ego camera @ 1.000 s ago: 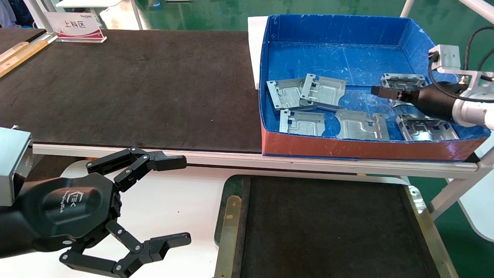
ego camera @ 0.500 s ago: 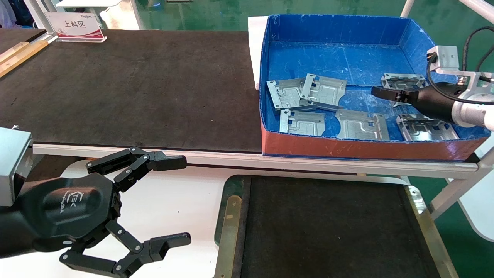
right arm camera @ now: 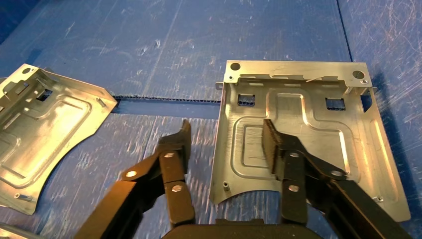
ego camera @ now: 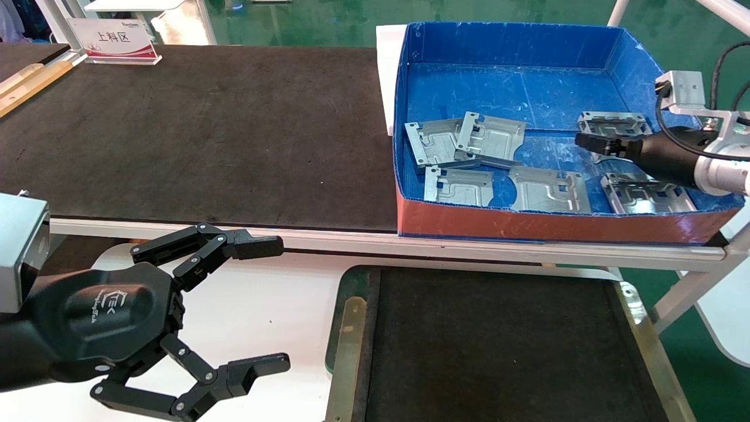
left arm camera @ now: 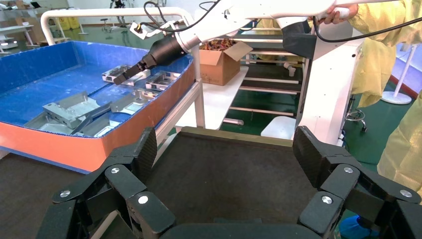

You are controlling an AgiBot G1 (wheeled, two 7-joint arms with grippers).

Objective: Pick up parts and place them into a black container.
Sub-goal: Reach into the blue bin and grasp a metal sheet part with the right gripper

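Observation:
Several silver-grey stamped metal parts lie flat in the blue box (ego camera: 621, 53). My right gripper (ego camera: 586, 140) is open just above the far right part (ego camera: 612, 121). In the right wrist view this part (right arm camera: 318, 129) lies flat on the blue floor, and the gripper (right arm camera: 226, 139) straddles its edge, one finger over the plate and one beside it, gripping nothing. Another part (right arm camera: 45, 129) lies farther off. The black container (ego camera: 498, 346) sits empty at the front. My left gripper (ego camera: 263, 305) is open and parked left of it; it also shows in the left wrist view (left arm camera: 224, 154).
A long black mat (ego camera: 205, 129) covers the table left of the blue box. A white sign (ego camera: 114, 40) stands at the far left. The box's red front wall (ego camera: 556, 225) stands between the parts and the container. A person in yellow (left arm camera: 393, 59) stands beyond the frame.
My right gripper has drawn back a little to the right over the far right part. The left arm has not moved.

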